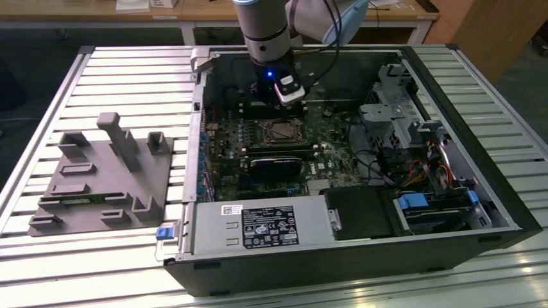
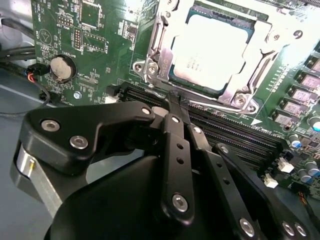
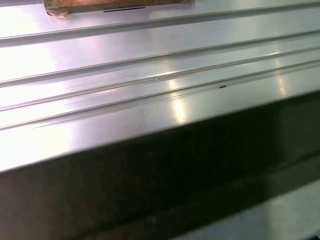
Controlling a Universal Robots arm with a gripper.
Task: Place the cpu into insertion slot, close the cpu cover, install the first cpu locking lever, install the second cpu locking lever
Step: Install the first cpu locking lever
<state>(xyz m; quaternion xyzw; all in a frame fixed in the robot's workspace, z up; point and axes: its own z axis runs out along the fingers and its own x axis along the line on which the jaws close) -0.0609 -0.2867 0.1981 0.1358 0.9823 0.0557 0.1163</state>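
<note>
The cpu, a flat silver-grey square, lies in the insertion slot on the green board. The cpu cover, a silvery frame plate, lies flat around the chip's top. A thin metal locking lever runs along one side of the cover; whether it is latched I cannot tell. My gripper hovers just beside the socket, over the long black memory slots, with its black fingers pressed together and nothing between them. In the exterior view the gripper hangs just behind the socket.
The open computer case lies on a slatted metal table. A black card sits in front of the socket; drive bays and cables fill the exterior view's right. A grey fixture stands on the table at the exterior view's left.
</note>
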